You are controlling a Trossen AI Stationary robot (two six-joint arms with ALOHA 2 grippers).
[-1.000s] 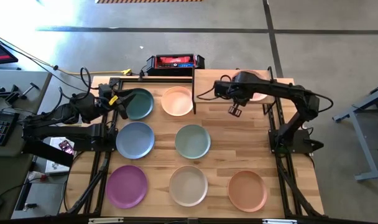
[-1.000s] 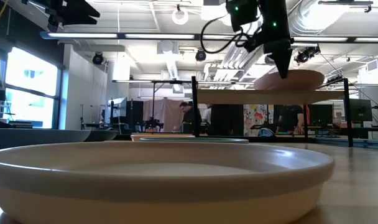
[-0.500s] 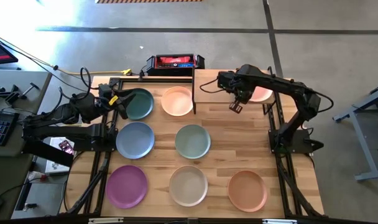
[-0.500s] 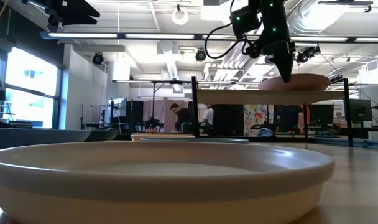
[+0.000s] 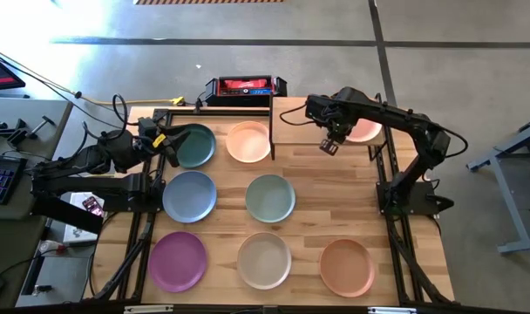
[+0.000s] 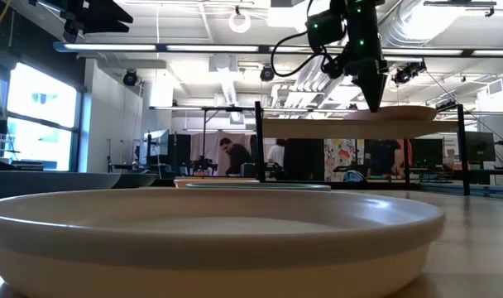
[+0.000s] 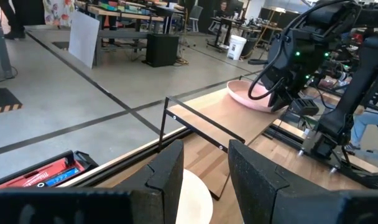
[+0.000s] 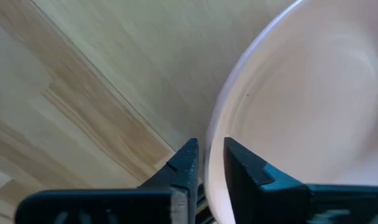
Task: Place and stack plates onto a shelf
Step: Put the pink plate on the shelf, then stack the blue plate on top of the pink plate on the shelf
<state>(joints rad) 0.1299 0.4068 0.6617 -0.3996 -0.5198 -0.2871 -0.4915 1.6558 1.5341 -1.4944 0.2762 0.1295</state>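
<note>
The light-wood shelf (image 5: pixel 300 122) stands at the table's far right; in the low view its board (image 6: pixel 318 128) rests on thin black legs. A pink plate (image 5: pixel 367 132) lies flat on its right half (image 6: pixel 404 112). My right gripper (image 5: pixel 332 139) points down over the plate's left rim and is opening. My left gripper (image 5: pixel 165 139) is open and empty (image 7: pixel 206 180), above the dark green plate (image 5: pixel 195 146) at the far left. My right gripper is letting go of the pink plate's rim (image 8: pixel 215 146) on the side toward the table's left, one finger inside the plate and one outside. The fingers come from above, pointing down (image 6: pixel 374 98). The plate lies level with its bottom on the shelf board.
Seven other plates lie on the tabletop: dark green, peach (image 5: pixel 249 141), blue-grey (image 5: pixel 189 196), pale teal (image 5: pixel 270 198), purple (image 5: pixel 177 262), off-white (image 5: pixel 264 260), orange (image 5: pixel 347 267). The shelf's left half is bare. A red-and-black box (image 5: pixel 245 87) sits at the far edge.
My right gripper has carried the pink plate toward the table's right and far edges and down. The plate was tilted and clear above the shelf board; now it lies level on the board.
</note>
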